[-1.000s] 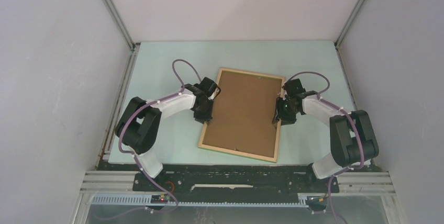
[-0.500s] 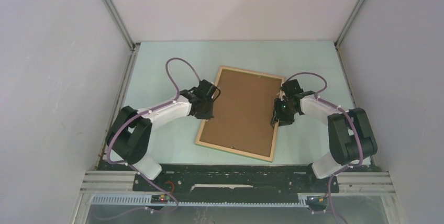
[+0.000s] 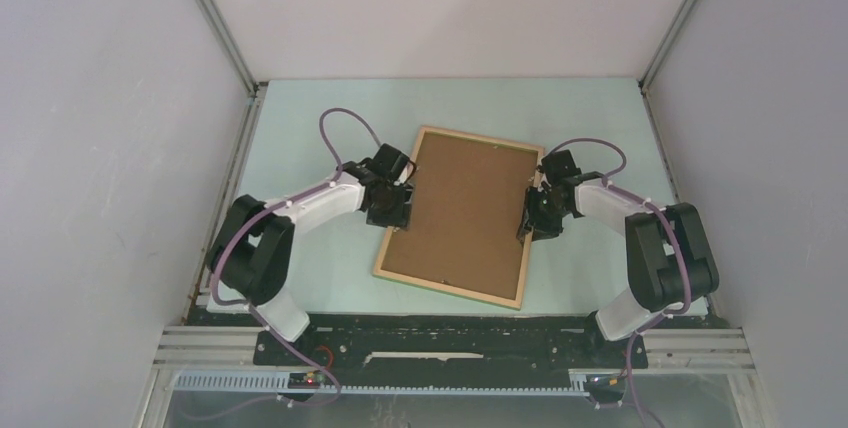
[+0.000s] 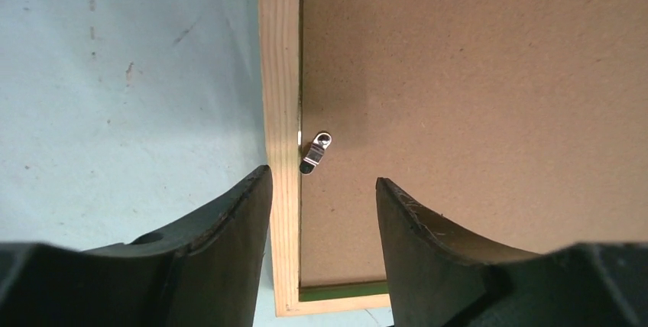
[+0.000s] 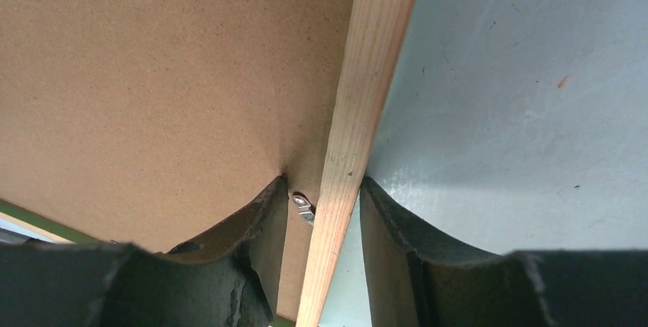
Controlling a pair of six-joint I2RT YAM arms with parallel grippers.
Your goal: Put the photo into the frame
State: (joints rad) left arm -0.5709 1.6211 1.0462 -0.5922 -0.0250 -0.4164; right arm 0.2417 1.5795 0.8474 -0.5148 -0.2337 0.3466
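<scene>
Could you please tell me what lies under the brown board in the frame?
The brown board fills the frame, so anything beneath it is covered and cannot be seen. Only a green strip at its edge and a metal clip on top show.

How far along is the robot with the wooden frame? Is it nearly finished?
Looks done: the plain brown board lies inside the pale wooden frame. The photo is out of sight, maybe underneath. In hand: the open left gripper and right gripper each straddle a side rail beside a small metal clip. Left: probably fastening the clips.
</scene>
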